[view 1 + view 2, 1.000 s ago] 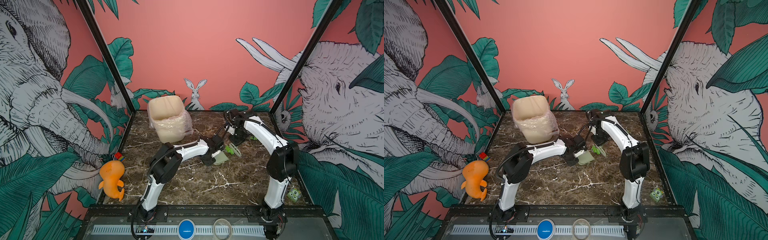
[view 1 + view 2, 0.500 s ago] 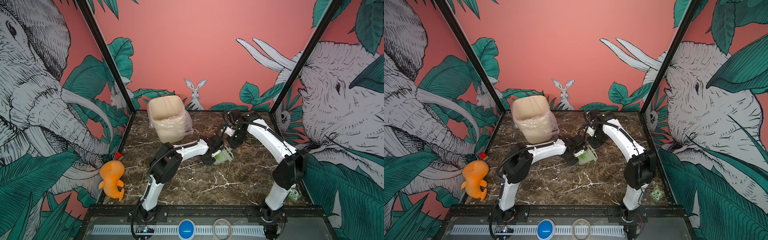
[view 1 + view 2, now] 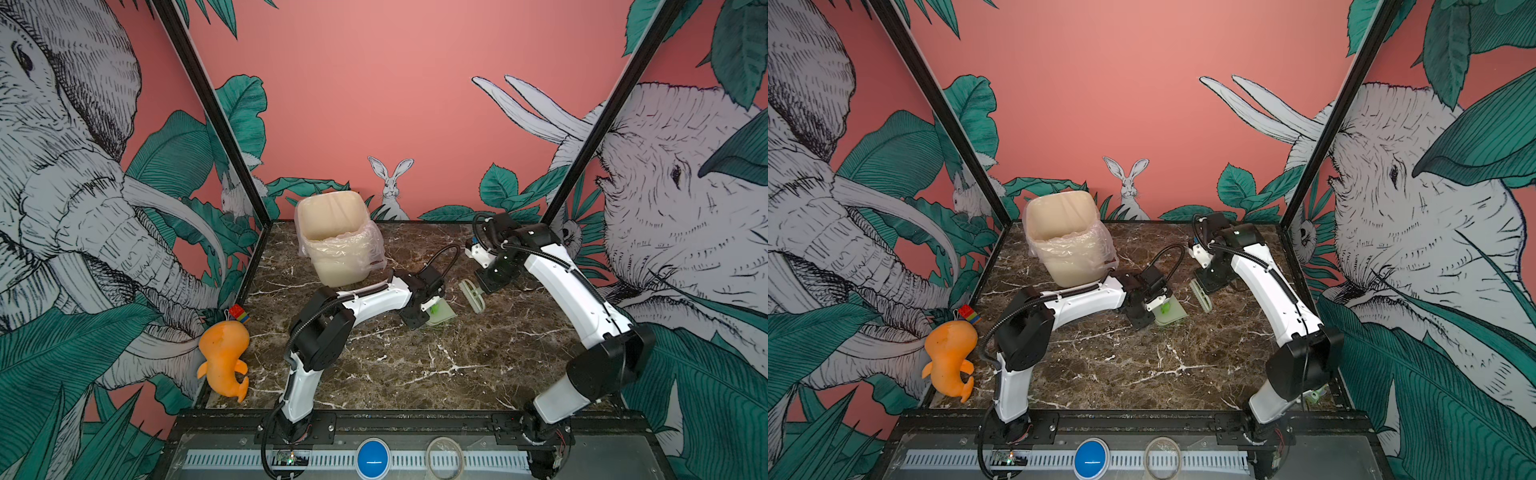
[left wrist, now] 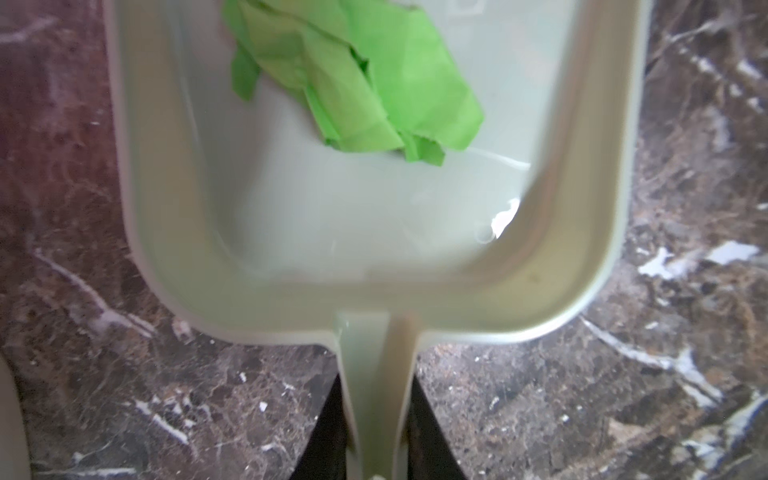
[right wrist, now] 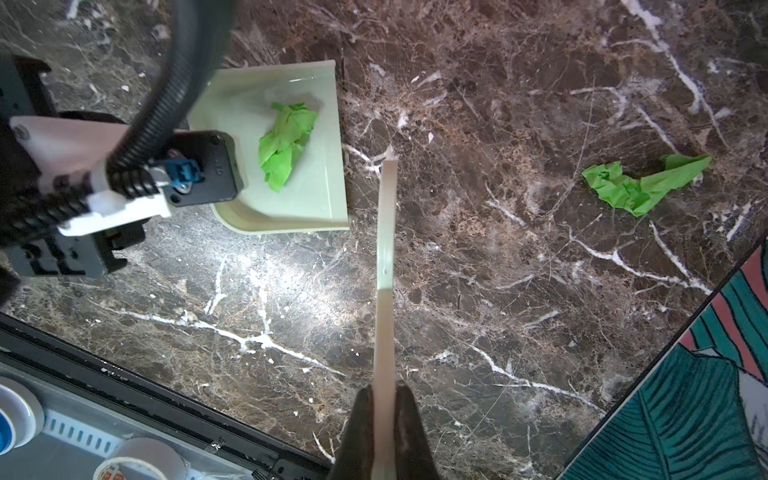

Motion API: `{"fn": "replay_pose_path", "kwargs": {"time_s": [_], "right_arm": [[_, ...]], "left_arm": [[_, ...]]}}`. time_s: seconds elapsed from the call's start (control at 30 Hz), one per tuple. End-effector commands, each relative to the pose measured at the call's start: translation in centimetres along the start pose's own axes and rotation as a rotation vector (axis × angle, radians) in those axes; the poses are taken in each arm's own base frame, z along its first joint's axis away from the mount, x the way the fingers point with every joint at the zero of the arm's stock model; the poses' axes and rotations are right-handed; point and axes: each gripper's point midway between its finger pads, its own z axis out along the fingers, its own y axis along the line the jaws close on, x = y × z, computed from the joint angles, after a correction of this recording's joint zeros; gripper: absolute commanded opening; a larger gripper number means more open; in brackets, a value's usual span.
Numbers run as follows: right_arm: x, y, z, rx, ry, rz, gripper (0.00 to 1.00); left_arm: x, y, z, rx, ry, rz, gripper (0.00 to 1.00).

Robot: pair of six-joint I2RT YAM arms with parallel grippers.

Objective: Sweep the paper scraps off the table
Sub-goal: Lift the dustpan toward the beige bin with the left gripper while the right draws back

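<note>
now, l hand (image 4: 376, 432) gripping dustpan (image 4: 266, 286) w/ green scrap (image 4: 361, 79), r hand (image 5: 384, 432) gripping brush (image 5: 385, 249), 2nd scrap (image 5: 631, 189) on table (image 5: 498, 299)

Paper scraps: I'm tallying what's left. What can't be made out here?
Bin bottom: hidden by its wall in both top views.
Loose green scrap: missing from both top views, apparently behind the right arm.
Scrap in the dustpan: partly cut off at the left wrist view's edge.

Nothing legible here, folks. A blue round disc (image 3: 372, 459) just past the front edge of the table (image 3: 415, 365) carries only a white dash. Red print on the tape roll (image 5: 124, 463) beside it is blurred. Tiny lettering on the black camera housing (image 5: 216, 166) is too small to read.
</note>
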Motion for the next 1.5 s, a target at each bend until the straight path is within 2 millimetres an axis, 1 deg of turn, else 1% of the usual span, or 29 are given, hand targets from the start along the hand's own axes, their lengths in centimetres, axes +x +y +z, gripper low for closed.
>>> {"fn": "replay_pose_path", "kwargs": {"time_s": [0.0, 0.13, 0.27, 0.33, 0.43, 0.6, 0.77, 0.9, 0.97, 1.1, 1.2, 1.37, 1.47], "right_arm": [[1.1, -0.3, -0.3, -0.028, -0.028, 0.046, 0.00], [2.1, -0.6, -0.5, -0.036, -0.049, 0.084, 0.00], [3.0, -0.7, -0.3, -0.046, -0.056, 0.106, 0.00], [3.4, -0.8, -0.2, -0.050, -0.057, 0.115, 0.00], [3.7, -0.7, 0.1, -0.060, -0.061, 0.124, 0.00], [3.7, -0.4, 0.5, -0.083, -0.076, 0.134, 0.00], [3.4, -0.2, 0.9, -0.100, -0.088, 0.139, 0.00], [3.3, -0.3, 1.0, -0.104, -0.084, 0.133, 0.00], [3.2, -0.3, 1.0, -0.107, -0.087, 0.131, 0.00], [3.2, -0.2, 0.7, -0.113, -0.093, 0.130, 0.00], [3.2, -0.1, 0.5, -0.119, -0.099, 0.128, 0.00], [3.3, 0.4, -0.1, -0.141, -0.117, 0.128, 0.00], [3.5, 0.7, -0.4, -0.156, -0.121, 0.130, 0.00]], "left_arm": [[-0.7, 0.9, -4.0, -0.019, -0.090, -0.035, 0.11], [-0.6, 1.2, -6.6, -0.029, -0.126, -0.041, 0.11], [0.0, 1.8, -9.2, -0.026, -0.155, -0.064, 0.11], [0.4, 2.2, -10.7, -0.026, -0.176, -0.084, 0.11], [1.1, 3.1, -13.4, -0.037, -0.207, -0.115, 0.11], [2.9, 5.3, -17.7, -0.070, -0.241, -0.177, 0.12], [4.5, 7.4, -21.0, -0.109, -0.265, -0.241, 0.12], [5.2, 8.9, -23.7, -0.150, -0.281, -0.263, 0.12], [6.0, 10.4, -24.9, -0.180, -0.283, -0.300, 0.12], [7.5, 13.0, -26.9, -0.223, -0.295, -0.371, 0.12], [9.1, 14.8, -27.7, -0.257, -0.286, -0.425, 0.12], [12.3, 18.2, -29.1, -0.327, -0.275, -0.527, 0.12], [13.8, 19.9, -29.8, -0.361, -0.282, -0.576, 0.12]]}}
